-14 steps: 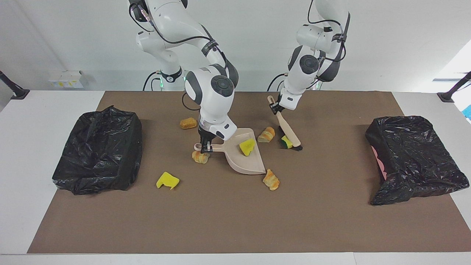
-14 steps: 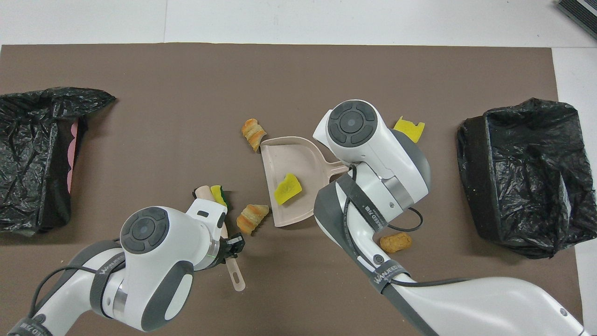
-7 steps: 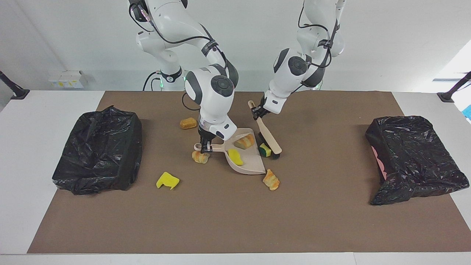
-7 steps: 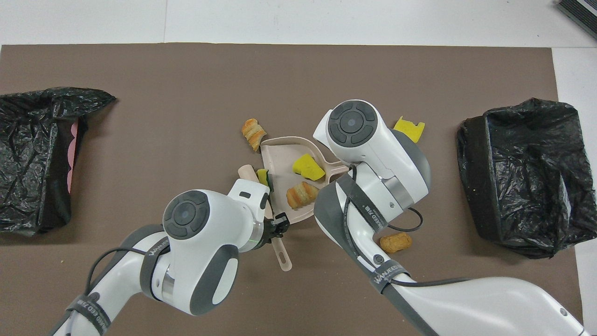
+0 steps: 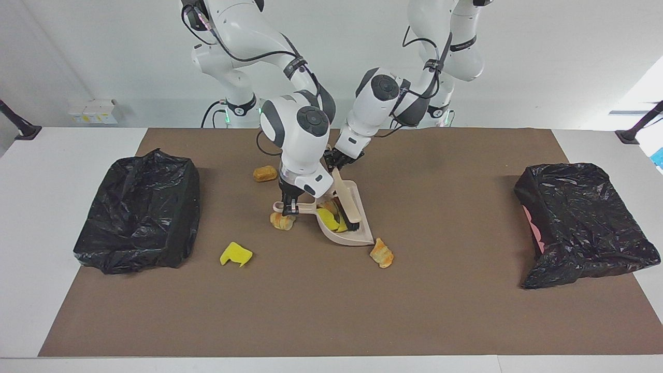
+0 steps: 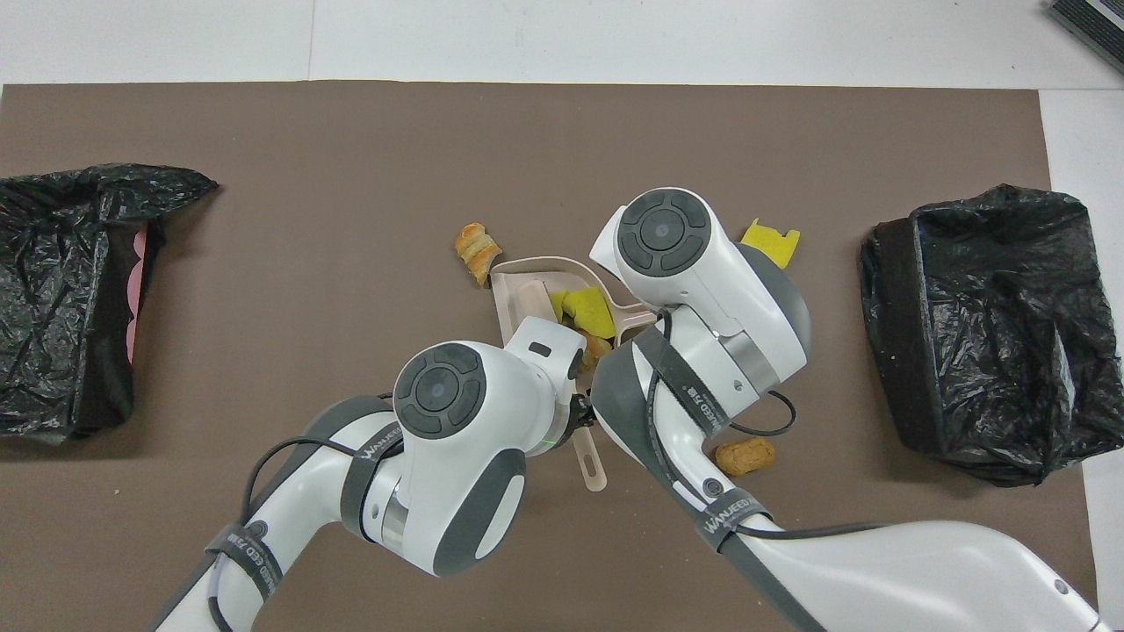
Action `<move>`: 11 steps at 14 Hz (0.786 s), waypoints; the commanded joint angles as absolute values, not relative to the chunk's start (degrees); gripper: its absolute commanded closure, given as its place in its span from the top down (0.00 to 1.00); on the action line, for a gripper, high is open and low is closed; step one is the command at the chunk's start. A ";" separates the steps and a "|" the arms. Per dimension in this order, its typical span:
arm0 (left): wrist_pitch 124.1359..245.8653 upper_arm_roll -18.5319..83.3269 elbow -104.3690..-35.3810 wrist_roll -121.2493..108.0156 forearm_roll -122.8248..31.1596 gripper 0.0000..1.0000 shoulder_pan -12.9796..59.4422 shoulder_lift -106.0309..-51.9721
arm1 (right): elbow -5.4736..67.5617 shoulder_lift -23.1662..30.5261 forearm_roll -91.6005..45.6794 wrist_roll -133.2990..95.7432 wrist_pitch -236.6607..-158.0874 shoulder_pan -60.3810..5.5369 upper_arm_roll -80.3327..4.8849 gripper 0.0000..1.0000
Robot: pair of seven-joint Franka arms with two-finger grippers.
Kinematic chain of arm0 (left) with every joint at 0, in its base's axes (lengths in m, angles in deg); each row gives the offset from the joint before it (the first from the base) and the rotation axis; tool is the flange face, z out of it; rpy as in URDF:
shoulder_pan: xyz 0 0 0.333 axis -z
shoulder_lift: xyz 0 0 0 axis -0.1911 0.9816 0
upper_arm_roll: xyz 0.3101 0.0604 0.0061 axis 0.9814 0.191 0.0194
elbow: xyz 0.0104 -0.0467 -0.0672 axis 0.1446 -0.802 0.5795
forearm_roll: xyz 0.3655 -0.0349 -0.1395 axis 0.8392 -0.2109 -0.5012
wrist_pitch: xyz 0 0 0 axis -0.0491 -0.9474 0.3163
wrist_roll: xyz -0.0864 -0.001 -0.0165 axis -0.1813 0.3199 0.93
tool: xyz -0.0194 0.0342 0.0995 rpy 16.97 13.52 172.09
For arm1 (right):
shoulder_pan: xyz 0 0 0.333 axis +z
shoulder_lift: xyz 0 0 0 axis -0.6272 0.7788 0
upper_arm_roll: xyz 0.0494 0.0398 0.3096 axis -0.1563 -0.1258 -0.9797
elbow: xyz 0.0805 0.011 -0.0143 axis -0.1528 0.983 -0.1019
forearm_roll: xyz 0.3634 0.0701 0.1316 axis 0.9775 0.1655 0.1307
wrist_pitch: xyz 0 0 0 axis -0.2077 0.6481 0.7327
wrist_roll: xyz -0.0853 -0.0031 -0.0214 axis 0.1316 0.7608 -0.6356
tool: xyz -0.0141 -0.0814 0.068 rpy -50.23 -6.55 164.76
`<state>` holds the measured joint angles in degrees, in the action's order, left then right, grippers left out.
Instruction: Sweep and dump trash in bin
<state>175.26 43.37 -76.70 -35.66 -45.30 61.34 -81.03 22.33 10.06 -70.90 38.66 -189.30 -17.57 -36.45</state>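
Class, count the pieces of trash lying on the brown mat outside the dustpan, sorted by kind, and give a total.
Yellow spongy wedge-shaped chunk: 1
Orange-tan striped croissant-like rolls: 2
Brown bread-like roll: 1
Total: 4

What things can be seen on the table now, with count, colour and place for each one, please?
dustpan: one, beige, mid-mat, handle held.
brush: one, beige handle, dark bristles inside the dustpan.
trash in the dustpan: yellow and orange-tan pieces, count unclear.
loose trash: two orange-tan rolls, one brown roll, one yellow wedge, around the dustpan.
bins: two, black-bagged, one at each table end.
mat: one, brown.
right gripper: on dustpan handle.
left gripper: holds brush.
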 commanded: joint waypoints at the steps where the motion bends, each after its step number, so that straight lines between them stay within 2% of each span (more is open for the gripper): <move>1: 167.40 44.13 -75.11 -34.24 -43.65 0.00 58.49 -84.13 | 24.15 8.64 -71.13 36.77 -190.08 -18.28 -36.85 0.00; 4: 163.51 44.04 -73.88 -31.36 -34.87 0.00 55.76 -85.20 | 24.15 8.55 -71.13 35.72 -189.73 -18.72 -36.85 0.00; 8: 162.46 44.13 -73.36 -10.30 -32.66 0.00 48.47 -84.06 | 23.53 8.55 -71.13 31.60 -189.55 -19.33 -36.76 0.00; 11: 162.11 44.13 -67.66 -5.77 -26.94 0.00 47.05 -77.66 | 22.57 8.64 -71.04 29.13 -189.55 -21.00 -36.76 0.00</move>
